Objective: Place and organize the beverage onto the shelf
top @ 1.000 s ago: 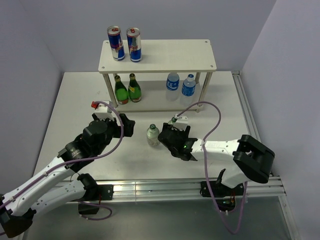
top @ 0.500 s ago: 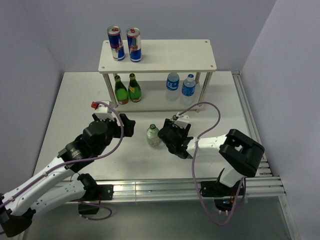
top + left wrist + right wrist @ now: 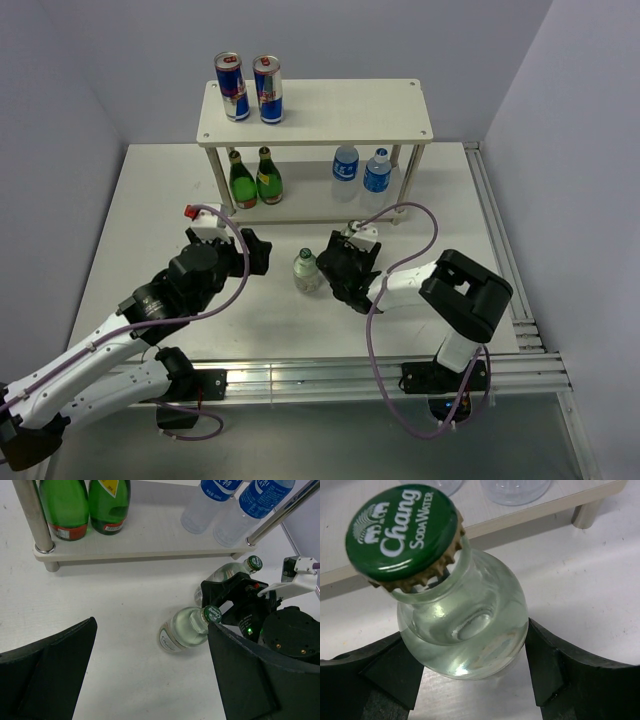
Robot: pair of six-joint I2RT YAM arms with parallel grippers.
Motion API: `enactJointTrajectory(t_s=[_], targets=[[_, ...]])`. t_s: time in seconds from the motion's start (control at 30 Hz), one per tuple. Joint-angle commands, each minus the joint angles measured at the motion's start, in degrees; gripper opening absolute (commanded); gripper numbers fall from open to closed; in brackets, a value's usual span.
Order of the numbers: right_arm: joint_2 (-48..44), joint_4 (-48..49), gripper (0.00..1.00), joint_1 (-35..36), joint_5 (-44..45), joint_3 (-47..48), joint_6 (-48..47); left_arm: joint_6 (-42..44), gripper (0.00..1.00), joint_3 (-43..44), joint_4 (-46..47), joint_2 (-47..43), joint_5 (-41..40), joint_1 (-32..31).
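The right jaws stand spread wide, one finger (image 3: 560,675) on each side of a clear green-capped bottle (image 3: 470,635). Both fingers lie close against its glass body, and whether they touch it cannot be told. The bottle's cap (image 3: 402,527) reads "Chang Soda Water". In the top view this bottle (image 3: 306,270) stands on the white surface (image 3: 150,220), mostly hidden behind the right gripper and at 6 o'clock of the shelf (image 3: 340,105).

The left jaws gape open with nothing between them, near a second bottle at its 9 o'clock and not touching it.

The left wrist view shows this second clear green-capped bottle (image 3: 222,575) just outside the right jaws. Its cap points toward 2 o'clock, and whether it stands or leans is unclear.

On the shelf's top board, two blue-silver-red cans (image 3: 249,88) stand upright side by side at the 9 o'clock end. On the lower board, two dark green bottles (image 3: 255,179) stand together toward 9 o'clock. Two water bottles with blue labels (image 3: 361,167) stand together toward 3 o'clock.
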Motion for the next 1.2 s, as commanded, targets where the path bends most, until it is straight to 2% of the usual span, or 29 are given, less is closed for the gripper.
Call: enactJointTrajectory(t_s=[0.0,0.03,0.2,0.47,0.77,1.17], targets=[[1.20,1.31,0.07,-1.49,0.08,0.89,0.26,-1.18,0.99,-0.04,0.92,-0.40,-1.78,-0.69],[1.03,0.70,0.00,-1.49,-0.45,1.06,0.61,-1.18,0.99,-0.21,0.92,-0.66,-1.87,-0.78],[-2.22,-5.36,0.00,-0.97,-1.68,1.59,2.46,-1.36,0.99,-0.39,0.83,-1.37,-2.49,-1.13],[-14.34,-19.76,0.00,2.37,0.43,4.58,3.34,-1.62,0.99,-0.66,0.83,-1.45,-2.84,-1.13],[-24.19,-28.30,0.00,4.48,1.83,7.30,1.76,-1.36,0.99,-1.01,1.19,-2.51,-2.66,-1.22],[-29.12,-37.36,0.00,5.19,2.10,23.12,-8.34,-1.09,0.99,-0.83,1.19,-1.98,-3.01,-1.22]])
